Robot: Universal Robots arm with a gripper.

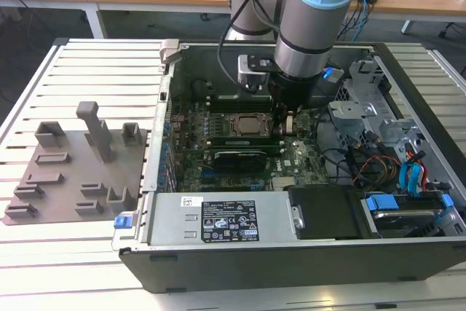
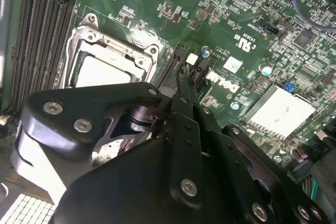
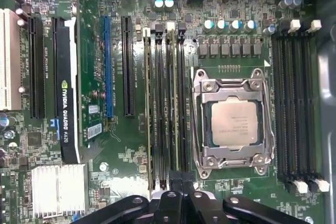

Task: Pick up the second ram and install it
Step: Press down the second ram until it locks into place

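Inside an open computer case [image 1: 167, 180], the gripper [image 1: 285, 118] reaches down to the motherboard [image 1: 306, 154], just beside the CPU socket [image 1: 244, 125] on the exterior view's right. In the first wrist view, its fingers [image 3: 181, 184] stand close together over the slots [image 3: 165, 103] next to the socket, where thin ram [image 3: 176, 103] sits upright. Whether the jaws are clamped on the stick cannot be told. A grey fixture [image 1: 73, 172] lies outside the case.
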